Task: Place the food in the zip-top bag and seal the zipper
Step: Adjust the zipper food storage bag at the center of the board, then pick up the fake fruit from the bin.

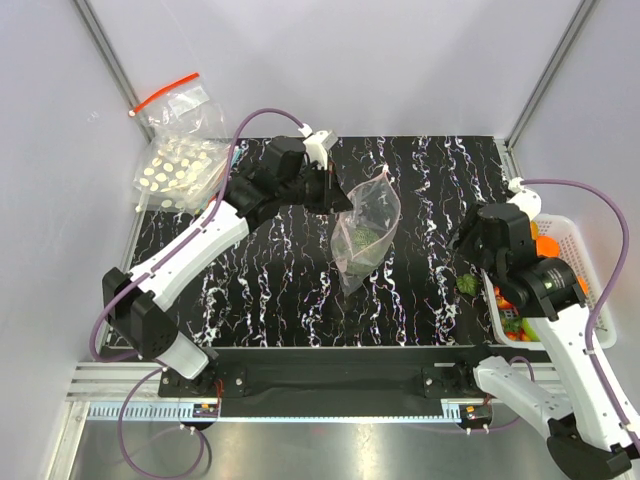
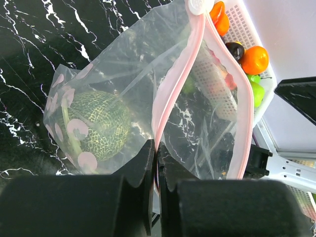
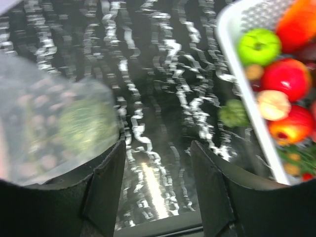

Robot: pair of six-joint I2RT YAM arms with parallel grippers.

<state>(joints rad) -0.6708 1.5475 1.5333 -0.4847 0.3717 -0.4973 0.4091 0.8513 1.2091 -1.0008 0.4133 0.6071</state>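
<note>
The clear zip-top bag (image 1: 366, 238) hangs above the middle of the table with its mouth open. My left gripper (image 1: 334, 196) is shut on its pinkish-red zipper strip (image 2: 170, 94), with the jaws pressed together (image 2: 157, 150) on one lip. The dark green bumpy lump (image 2: 101, 123) lies inside the bag and also shows in the top view (image 1: 361, 238). My right gripper (image 1: 464, 241) is open and empty (image 3: 158, 163), to the right of the bag (image 3: 49, 123) and above the table. I can pick out orange-red pieces among the items in the basket.
A white basket (image 1: 572, 238) of round orange, red and green fruits stands at the right edge, also in the right wrist view (image 3: 228, 24). A small green piece (image 1: 467, 285) lies on the table beside it. Dotted bags (image 1: 178, 172) and a red-strip bag (image 1: 185, 105) lie at the back left.
</note>
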